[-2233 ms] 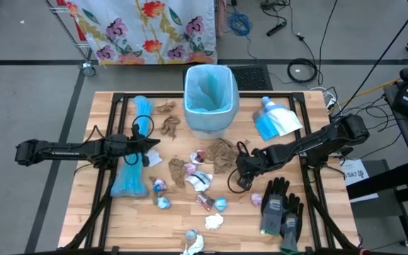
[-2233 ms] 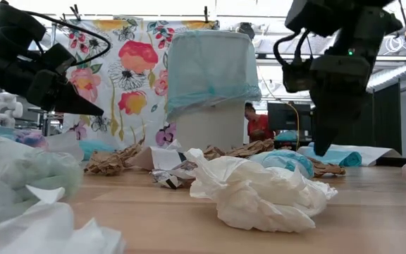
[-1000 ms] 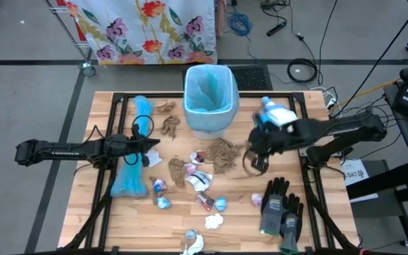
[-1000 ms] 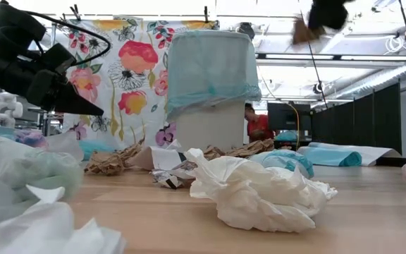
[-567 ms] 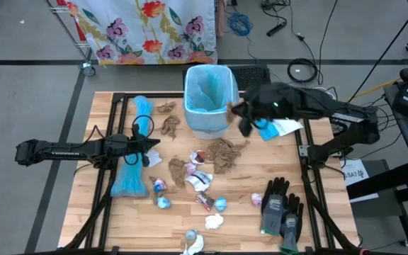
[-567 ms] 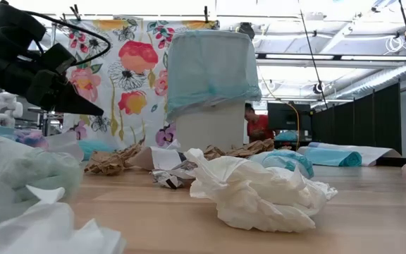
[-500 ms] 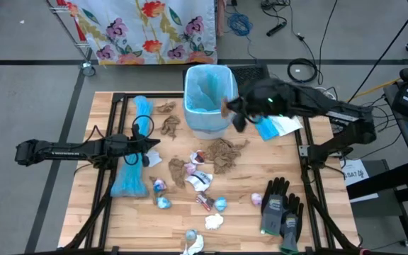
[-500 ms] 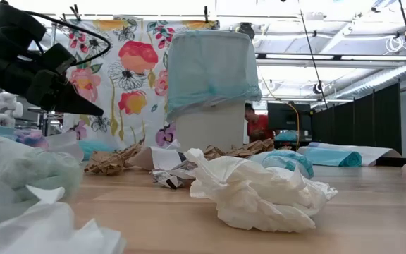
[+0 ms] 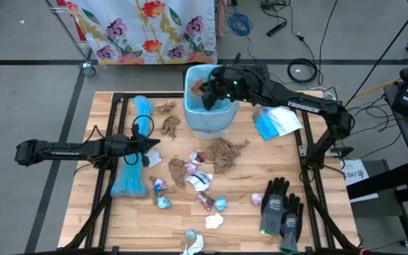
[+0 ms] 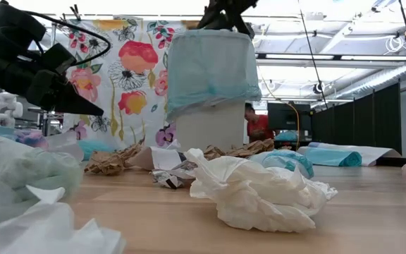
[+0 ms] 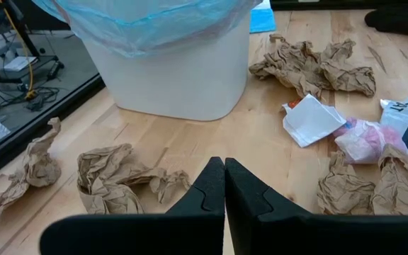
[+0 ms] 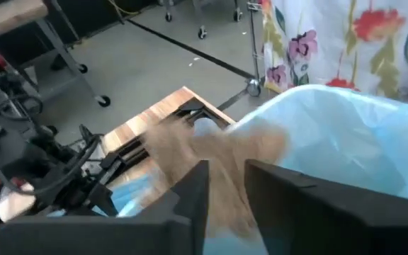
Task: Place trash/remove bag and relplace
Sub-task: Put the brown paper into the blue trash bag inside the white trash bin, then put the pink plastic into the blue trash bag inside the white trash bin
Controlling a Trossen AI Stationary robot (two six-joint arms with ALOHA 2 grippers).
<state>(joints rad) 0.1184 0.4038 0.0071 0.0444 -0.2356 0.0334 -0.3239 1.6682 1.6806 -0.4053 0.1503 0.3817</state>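
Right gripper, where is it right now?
In the high view the right gripper is over the open top of the lined bin at the table's far edge, with a brown paper wad between its parted fingers.

You get even, bright light on the tabletop [image 9: 310,212] in the high view, with only soft, short shadows under the arms. In the low view the ceiling lights glare white behind the bin [image 10: 210,85], and the white tissue wad [image 10: 256,190] is sharp while the nearest scraps at the picture's left edge are out of focus. In the right wrist view you see strong motion blur: the brown paper wad [image 12: 218,166] is smeared and the background is fairly sharp. The left wrist view is clear, with the left tool [image 11: 224,188] dark against the wood.
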